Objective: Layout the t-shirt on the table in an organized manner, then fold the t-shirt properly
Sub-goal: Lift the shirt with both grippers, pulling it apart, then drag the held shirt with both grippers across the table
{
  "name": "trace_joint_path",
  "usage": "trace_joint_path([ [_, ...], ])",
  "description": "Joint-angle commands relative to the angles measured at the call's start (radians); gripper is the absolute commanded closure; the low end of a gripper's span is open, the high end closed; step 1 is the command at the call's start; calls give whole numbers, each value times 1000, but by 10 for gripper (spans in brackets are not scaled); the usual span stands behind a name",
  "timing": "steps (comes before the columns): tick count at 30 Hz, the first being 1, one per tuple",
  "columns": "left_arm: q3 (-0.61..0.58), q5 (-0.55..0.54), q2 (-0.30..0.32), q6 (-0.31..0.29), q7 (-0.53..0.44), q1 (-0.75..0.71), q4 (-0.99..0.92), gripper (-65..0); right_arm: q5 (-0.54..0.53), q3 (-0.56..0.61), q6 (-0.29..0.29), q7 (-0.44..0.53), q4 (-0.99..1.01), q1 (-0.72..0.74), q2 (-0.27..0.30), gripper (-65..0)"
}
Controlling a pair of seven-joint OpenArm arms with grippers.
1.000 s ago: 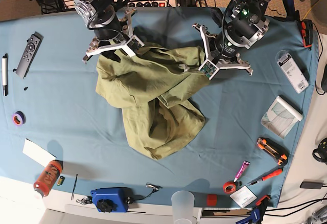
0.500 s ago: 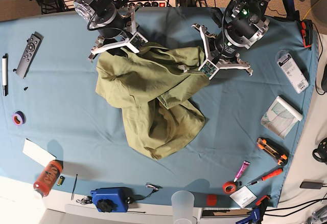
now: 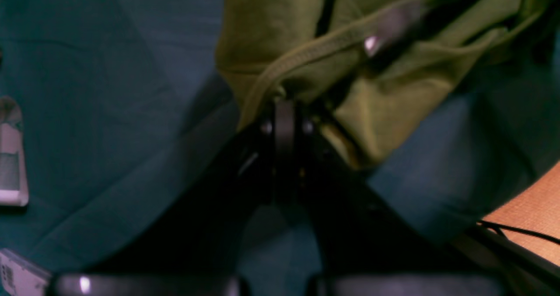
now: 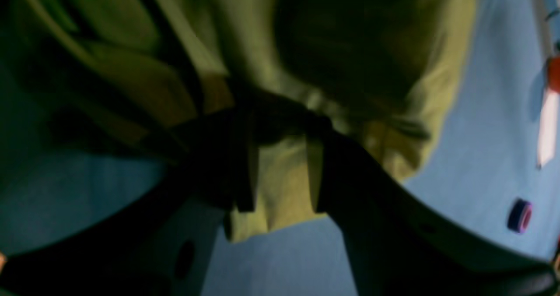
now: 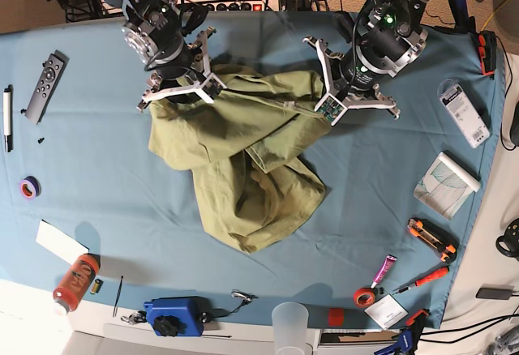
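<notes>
Big green t-shirt point(image 5: 243, 160) lying in a crumpled heap on the table point(image 5: 97, 177), in the middle and closer to the far edge than the near one. Top part bunched up and stretched between the two arms; lower part folded over itself and trailing toward the near edge.

Left end effector point(image 5: 328, 104) at the shirt's corner toward the far right side of the table. Jaws pressed tight together in the left wrist view point(image 3: 284, 112), pinching the ribbed neck edge of the t-shirt point(image 3: 393, 68). Small white tag point(image 3: 372, 44) showing just above the pinch.

Right end effector point(image 5: 180, 87) at the shirt's other top corner, toward the far left side of the table. In the right wrist view, jaws point(image 4: 280, 173) standing a fair way apart with a thick fold of the t-shirt point(image 4: 284, 186) filling the gap between them and hanging out below. Cloth not gripped there yet.

Lots of small things around the edges. Grey remote point(image 5: 45, 86) and a pen point(image 5: 7, 117) by the left edge, with a roll of purple tape point(image 5: 30, 186) lower down. Orange bottle point(image 5: 75, 282) and a white card point(image 5: 61, 241) at the near left corner. Blue box point(image 5: 173, 316) and a clear cup point(image 5: 290, 327) along the near edge. Orange cutter point(image 5: 431, 238) and a red tape roll point(image 5: 364, 296) at the near right corner.
</notes>
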State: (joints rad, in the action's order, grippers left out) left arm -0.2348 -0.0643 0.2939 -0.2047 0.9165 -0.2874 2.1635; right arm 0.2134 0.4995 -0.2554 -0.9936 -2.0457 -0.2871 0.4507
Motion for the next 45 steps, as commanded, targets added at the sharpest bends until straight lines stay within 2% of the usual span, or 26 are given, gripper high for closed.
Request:
trace_joint_path([
  [1, 2, -3, 3, 6, -19, 5, 19, 0, 15, -4, 8, 11, -15, 7, 9, -184],
  [2, 2, -2, 3, 6, -24, 5, 19, 0, 16, -4, 8, 15, -15, 8, 9, -163],
  [4, 2, -2, 3, 6, -39, 5, 19, 0, 35, -4, 10, 30, -16, 8, 9, -64],
  [5, 2, -2, 3, 6, -46, 5, 19, 0, 55, -4, 20, 38, -19, 9, 8, -15],
  [6, 2, -2, 3, 6, -50, 5, 19, 0, 74, -4, 46, 42, -25, 14, 9, 0],
  [8, 2, -2, 3, 6, -50, 5, 19, 0, 120, -4, 111, 41, -50, 33, 9, 0],
  [11, 2, -3, 3, 6, -50, 5, 19, 0, 179, -4, 179, 41, -97, 84, 9, 0],
  [17, 2, 13, 3, 6, -66, 5, 64, 0, 185, -20, 237, 62, -116, 208, -7, 0],
  [20, 2, 74, 3, 7, -147, 9, 78, 0, 172, -96, 238, 94, -116, 246, -48, 0],
  [23, 2, 99, 3, 7, -198, 45, 78, 0, 93, -207, 235, 119, -114, 278, -89, 0],
  [25, 2, 99, 3, 21, -208, 90, 78, 0, 41, -279, 209, 134, -106, 295, -107, 0],
  [28, 2, 98, 5, 79, -243, 167, 71, 0, -33, -363, 157, 150, -84, 317, -116, 0],
  [30, 2, 94, 6, 82, -246, 230, 51, 0, -55, -396, 138, 161, -60, 330, -116, 0],
  [37, 2, 60, 6, 80, -246, 468, -109, 0, -90, -415, 105, 180, 93, 447, -116, 0],
  [45, 2, 60, 8, 78, -225, 744, -350, 0, -135, -415, 105, 189, 325, 743, -158, 0],
])
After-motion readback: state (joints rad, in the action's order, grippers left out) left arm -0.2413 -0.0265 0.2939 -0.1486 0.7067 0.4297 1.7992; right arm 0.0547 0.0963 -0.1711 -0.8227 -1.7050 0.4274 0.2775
